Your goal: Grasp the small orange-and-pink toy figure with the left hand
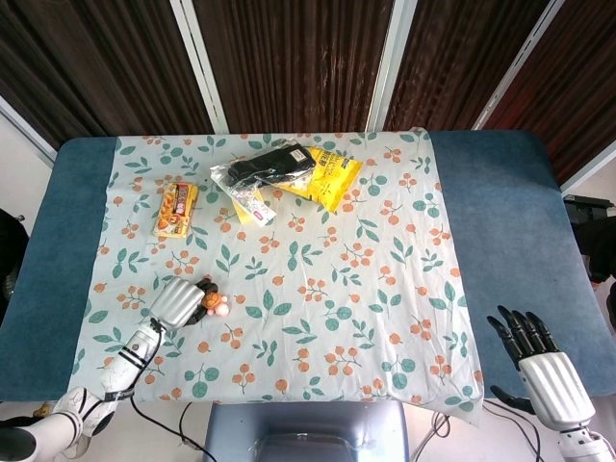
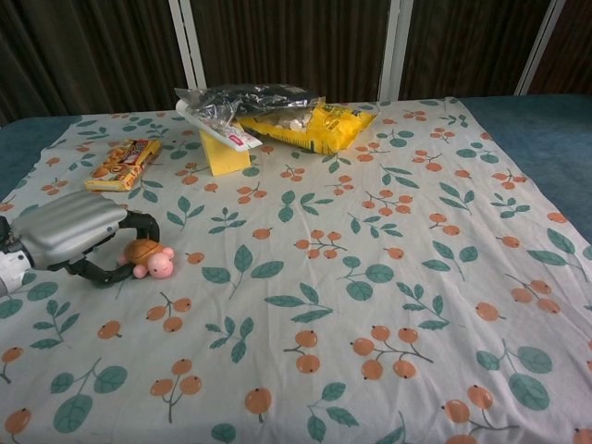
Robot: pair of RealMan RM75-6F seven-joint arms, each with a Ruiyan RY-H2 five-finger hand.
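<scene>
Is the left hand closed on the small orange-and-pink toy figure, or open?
Closed: left hand fingers curl around the small orange-and-pink toy figure, which rests on the floral cloth.

Matt printed cloth [image 2: 388, 277], glossy plastic toy figure [image 2: 153, 260], silvery smooth-shelled left robot hand [image 2: 65, 236].

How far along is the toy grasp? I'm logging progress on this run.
Done: the left hand has reached the toy figure, fingers curled around its orange shell. In hand: closing the grip; the pink head sticks out, and the toy sits on the cloth. Left: a firm hold. The right hand is idle, open.
</scene>
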